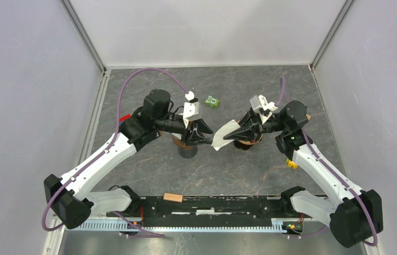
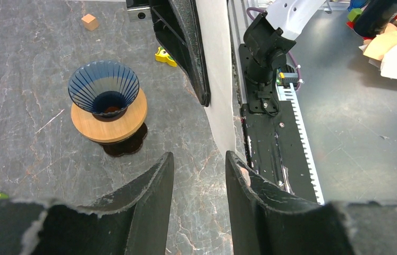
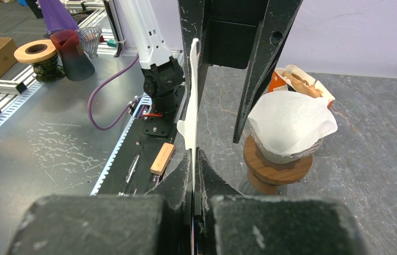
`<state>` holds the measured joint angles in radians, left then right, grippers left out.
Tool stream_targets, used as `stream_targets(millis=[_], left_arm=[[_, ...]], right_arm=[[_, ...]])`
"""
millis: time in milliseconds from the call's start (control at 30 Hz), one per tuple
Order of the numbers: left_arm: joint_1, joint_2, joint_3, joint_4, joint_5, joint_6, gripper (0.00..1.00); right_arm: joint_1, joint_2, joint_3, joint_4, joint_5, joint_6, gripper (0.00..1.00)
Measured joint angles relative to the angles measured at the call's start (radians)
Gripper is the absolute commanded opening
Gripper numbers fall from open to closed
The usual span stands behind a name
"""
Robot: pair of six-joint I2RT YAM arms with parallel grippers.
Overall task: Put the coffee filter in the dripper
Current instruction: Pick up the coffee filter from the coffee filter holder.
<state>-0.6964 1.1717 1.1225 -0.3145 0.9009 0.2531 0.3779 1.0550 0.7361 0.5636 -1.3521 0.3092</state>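
- Over the middle of the table [image 1: 148, 90], seen from overhead, we find the right gripper [image 1: 231, 136] clamped on the white coffee filter [image 1: 220, 137]. It holds the paper in the air toward the left gripper [image 1: 205, 133].
- From the left wrist, we see the left gripper [image 2: 199, 159] partly open with nothing in its grasp. The coffee filter [image 2: 214, 79] hangs right at its fingertips; we cannot tell whether the paper lies between them. The blue dripper [image 2: 104, 87] stands empty on its wooden ring [image 2: 127, 125], apart to one side.
- From the right wrist, we see the right gripper [image 3: 193, 154] pinched flat on the coffee filter [image 3: 191, 106], which is edge-on to the lens. Spare filters [image 3: 289, 125] rest on a wooden stand [image 3: 277, 169] beyond.
- We judge the paper to be mid-carry or mid-handover. Next it must be brought over the blue dripper, opened and lowered in.
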Motion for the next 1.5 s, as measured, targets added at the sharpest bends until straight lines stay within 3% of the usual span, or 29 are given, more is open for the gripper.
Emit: stream_targets(millis=[1500], left_arm=[[0.002,0.008,-0.003,0.016,-0.061,0.001,0.44]], right_arm=[[-0.003,-0.002,-0.013,-0.004,0.007,-0.011,0.00]])
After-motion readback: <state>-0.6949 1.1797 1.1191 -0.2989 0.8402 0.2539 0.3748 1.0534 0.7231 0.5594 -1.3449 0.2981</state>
